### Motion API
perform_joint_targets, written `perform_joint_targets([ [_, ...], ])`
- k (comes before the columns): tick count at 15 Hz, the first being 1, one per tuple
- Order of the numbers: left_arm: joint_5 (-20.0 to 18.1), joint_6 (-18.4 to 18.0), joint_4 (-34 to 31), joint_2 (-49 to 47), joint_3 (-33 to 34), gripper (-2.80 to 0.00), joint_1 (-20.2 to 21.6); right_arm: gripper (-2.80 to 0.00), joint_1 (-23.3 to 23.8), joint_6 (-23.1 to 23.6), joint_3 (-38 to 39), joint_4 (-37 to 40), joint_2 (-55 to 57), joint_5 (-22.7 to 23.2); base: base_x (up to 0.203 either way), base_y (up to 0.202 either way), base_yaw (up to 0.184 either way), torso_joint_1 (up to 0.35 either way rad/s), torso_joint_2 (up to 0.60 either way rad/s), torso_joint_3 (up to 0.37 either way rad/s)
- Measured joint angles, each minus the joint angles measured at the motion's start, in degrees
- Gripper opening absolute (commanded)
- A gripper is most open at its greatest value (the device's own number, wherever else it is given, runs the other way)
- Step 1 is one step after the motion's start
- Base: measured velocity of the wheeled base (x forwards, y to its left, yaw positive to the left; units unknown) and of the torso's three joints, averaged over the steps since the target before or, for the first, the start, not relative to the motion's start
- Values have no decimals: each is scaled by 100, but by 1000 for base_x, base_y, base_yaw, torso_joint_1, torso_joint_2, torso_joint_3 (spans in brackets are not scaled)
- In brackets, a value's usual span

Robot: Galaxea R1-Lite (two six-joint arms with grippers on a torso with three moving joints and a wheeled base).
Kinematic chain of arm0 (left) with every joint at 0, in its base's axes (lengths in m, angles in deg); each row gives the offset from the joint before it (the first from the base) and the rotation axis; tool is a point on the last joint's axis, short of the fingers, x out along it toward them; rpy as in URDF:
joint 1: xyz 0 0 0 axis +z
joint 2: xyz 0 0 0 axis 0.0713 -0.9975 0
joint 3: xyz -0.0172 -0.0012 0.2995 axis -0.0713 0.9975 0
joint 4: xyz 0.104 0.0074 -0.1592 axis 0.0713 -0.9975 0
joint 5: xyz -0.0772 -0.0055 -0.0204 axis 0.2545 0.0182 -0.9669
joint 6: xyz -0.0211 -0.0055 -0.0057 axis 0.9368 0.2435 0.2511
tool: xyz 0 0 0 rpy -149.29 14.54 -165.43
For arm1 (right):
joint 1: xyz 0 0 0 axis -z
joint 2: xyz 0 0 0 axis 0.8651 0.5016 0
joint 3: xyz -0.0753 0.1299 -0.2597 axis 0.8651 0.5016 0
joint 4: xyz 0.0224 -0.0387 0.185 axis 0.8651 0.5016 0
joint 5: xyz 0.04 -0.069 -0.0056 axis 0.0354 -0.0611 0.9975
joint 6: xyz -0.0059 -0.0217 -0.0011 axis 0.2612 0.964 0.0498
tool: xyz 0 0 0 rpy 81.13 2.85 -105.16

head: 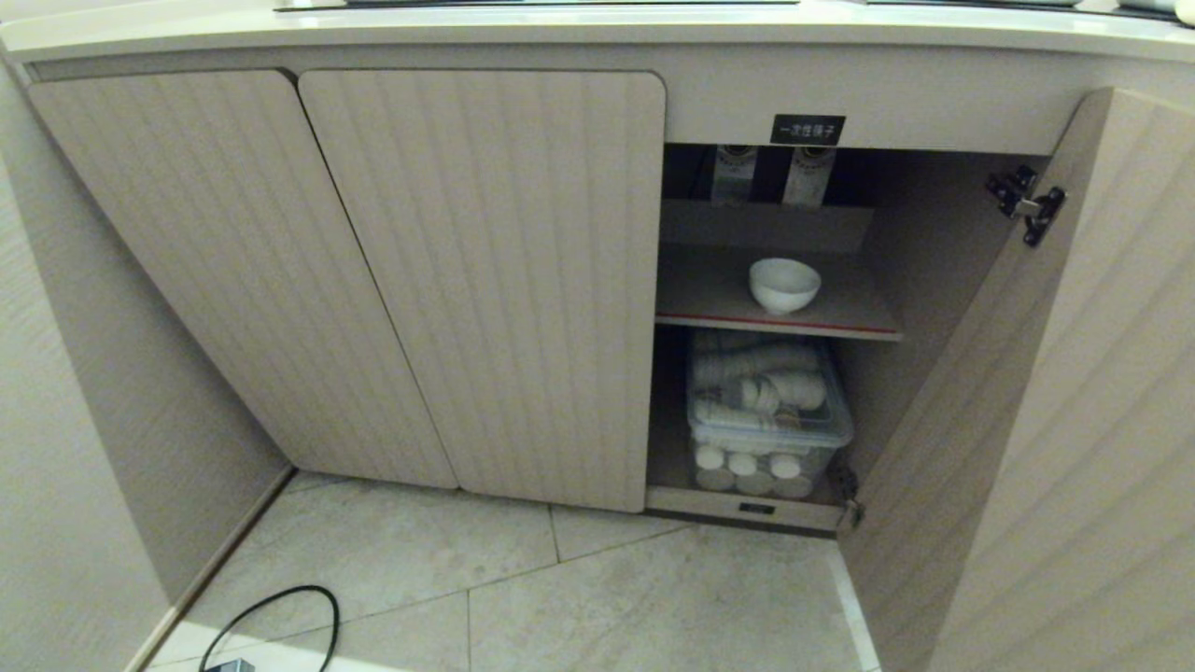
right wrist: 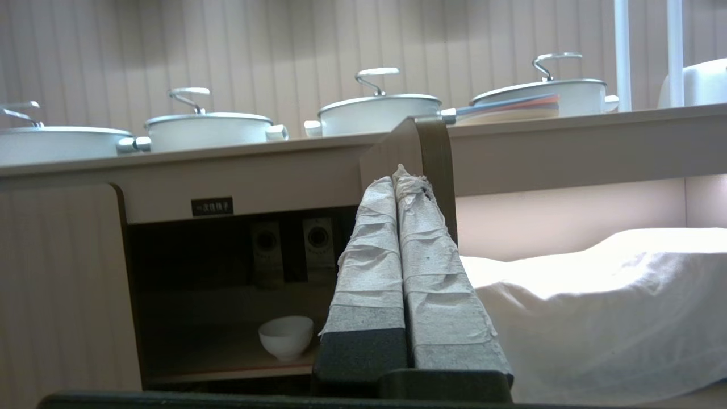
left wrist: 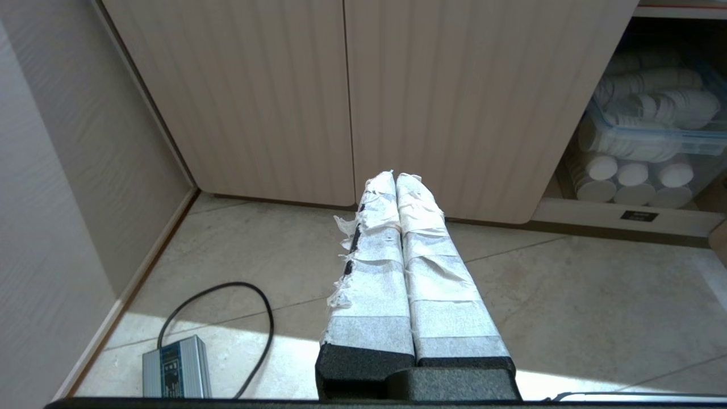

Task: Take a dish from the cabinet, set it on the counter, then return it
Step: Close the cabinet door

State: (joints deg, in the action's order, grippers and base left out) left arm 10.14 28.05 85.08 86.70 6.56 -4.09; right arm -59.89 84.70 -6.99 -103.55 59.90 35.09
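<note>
The small glossy white round bowl (head: 784, 284) sits alone on the red-edged upper shelf of the open beige ribbed cabinet (head: 481, 280), right of frame centre, nearer the empty, tape-wrapped right gripper (right wrist: 396, 180), fingers pressed together, than the left gripper (left wrist: 395, 177), likewise closed and empty.

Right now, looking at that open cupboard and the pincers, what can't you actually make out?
- Label: head view, its white characters too small to read.
- Back of the upper shelf: head view, dark behind the dish.
- Plastic bin: left wrist view, cut off by the picture's edge.
- Cabinet interior beside the dish: right wrist view, hidden by the shut right pincer.
- Counter: head view, its top is cut off.
</note>
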Motion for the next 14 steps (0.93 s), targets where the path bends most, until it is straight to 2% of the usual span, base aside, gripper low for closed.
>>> perform_joint_targets([
  [4, 0, 0, 0, 0, -2, -280, 0, -280, 0, -39, -6, -314, 21, 105, 0, 0, 0, 0, 0, 0],
  [7, 0, 0, -2, 0, -5, -280, 0, -280, -7, -50, 7, -609, 86, 486, 0, 0, 0, 0, 0, 0],
  [10, 0, 0, 0, 0, -5, -280, 0, -280, -7, -260, 7, -984, 276, 768, 0, 0, 0, 0, 0, 0],
  [14, 0, 0, 0, 0, -5, -280, 0, -280, -28, -409, -30, -1494, 617, 768, 0, 0, 0, 0, 0, 0],
])
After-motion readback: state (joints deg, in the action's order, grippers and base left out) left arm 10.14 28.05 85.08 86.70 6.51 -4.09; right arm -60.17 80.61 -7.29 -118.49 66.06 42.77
